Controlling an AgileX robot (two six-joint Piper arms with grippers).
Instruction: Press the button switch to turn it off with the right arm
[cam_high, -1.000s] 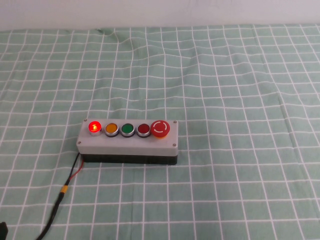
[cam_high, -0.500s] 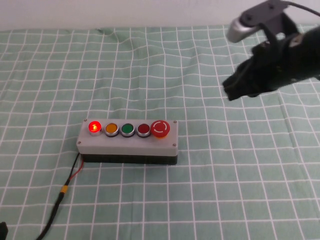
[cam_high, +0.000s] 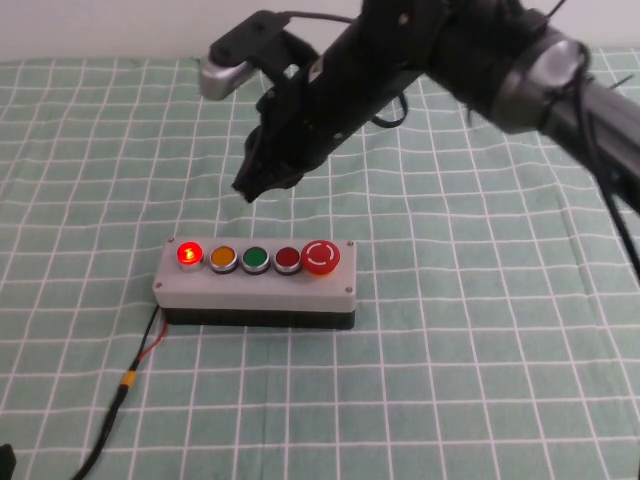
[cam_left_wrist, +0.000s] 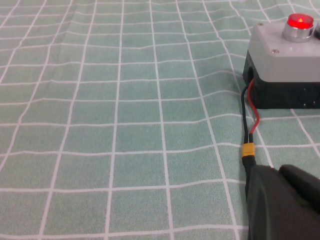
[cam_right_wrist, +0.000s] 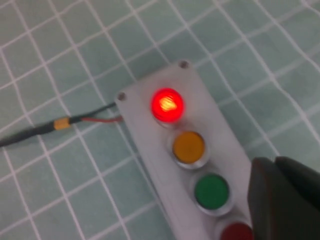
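Green checked tablecloth (cam_high: 480, 330) covers the whole table. The button switch (cam_high: 187, 255) glows red at the left end of the grey 5-button box (cam_high: 256, 285), sitting left of center. The right gripper (cam_high: 250, 186) on the right arm (cam_high: 420, 60) hovers just beyond the box, can't tell if its fingers are together. The left gripper (cam_left_wrist: 282, 202) sits low at the near left by the cable (cam_high: 135, 370), fingers also unclear.

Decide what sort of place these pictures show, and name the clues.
Probably a robot test bench: a green checked tablecloth, a wired grey five-button control box with its small red button glowing, the right gripper hovering above it, the left gripper beside the cable.
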